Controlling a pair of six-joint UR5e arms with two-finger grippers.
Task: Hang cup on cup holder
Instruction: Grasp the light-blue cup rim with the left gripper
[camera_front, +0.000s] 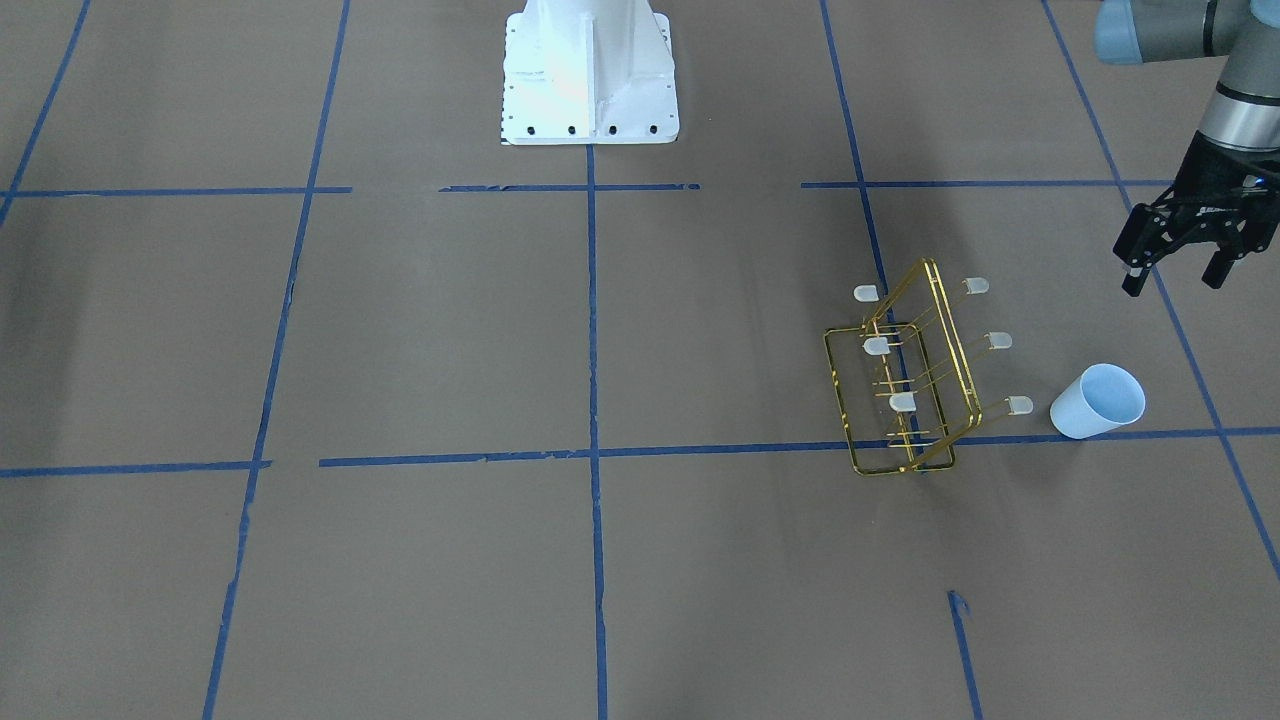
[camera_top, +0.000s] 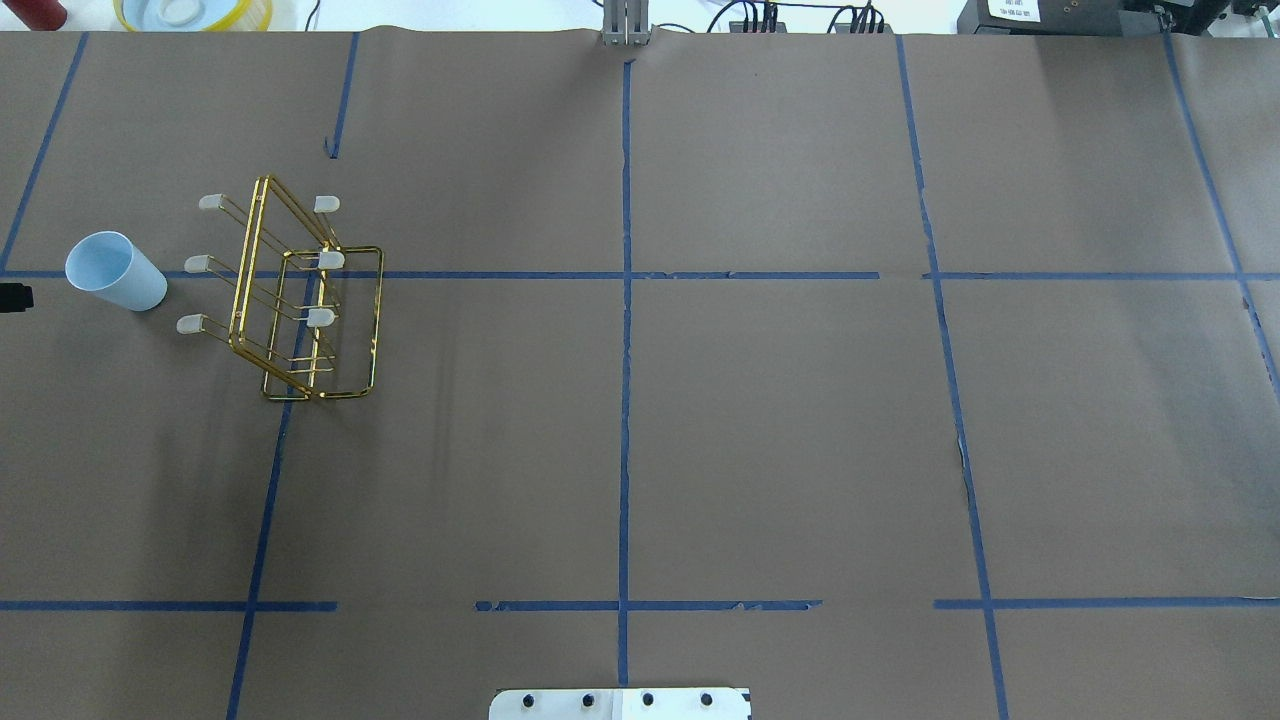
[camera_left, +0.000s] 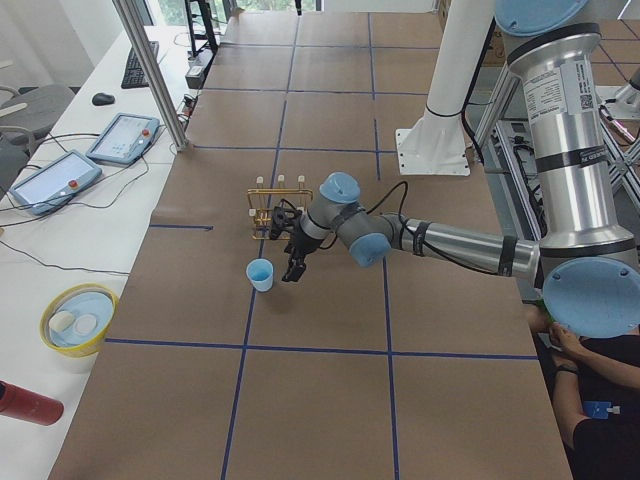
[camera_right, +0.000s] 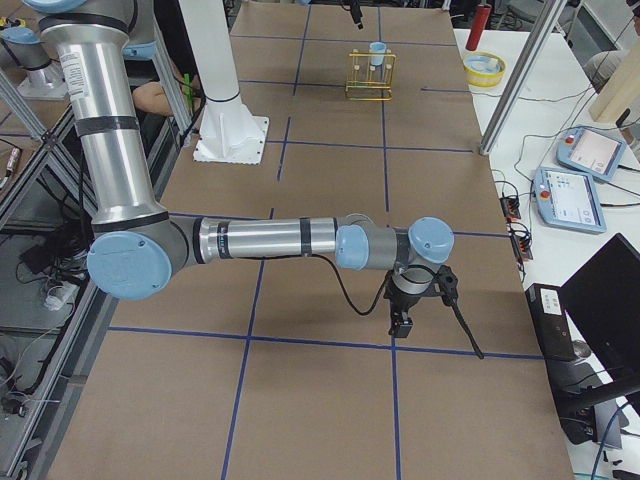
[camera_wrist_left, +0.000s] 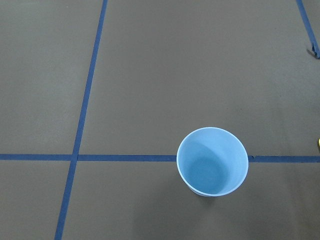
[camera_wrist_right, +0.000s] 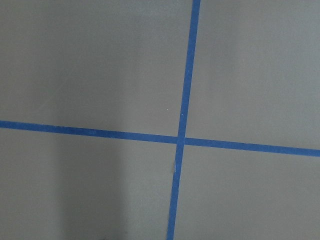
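Observation:
The pale blue cup (camera_front: 1097, 400) stands upright, rim up, on the brown table, just beside the gold wire cup holder (camera_front: 905, 385) and apart from it. The holder stands upright with whitish capped prongs on both sides; nothing hangs on it. Both also show in the overhead view: cup (camera_top: 115, 270), holder (camera_top: 300, 300). My left gripper (camera_front: 1172, 283) is open and empty, hovering above and toward the robot side of the cup; the left wrist view looks straight down into the cup (camera_wrist_left: 212, 161). My right gripper (camera_right: 402, 318) shows only in the right side view, far from both; it is open and empty.
The robot's white base (camera_front: 588, 80) stands at the middle of the table's back edge. Blue tape lines grid the brown table. A yellow bowl (camera_left: 78, 318), a red bottle (camera_left: 25, 403) and tablets (camera_left: 122, 138) lie on the side bench beyond the table edge.

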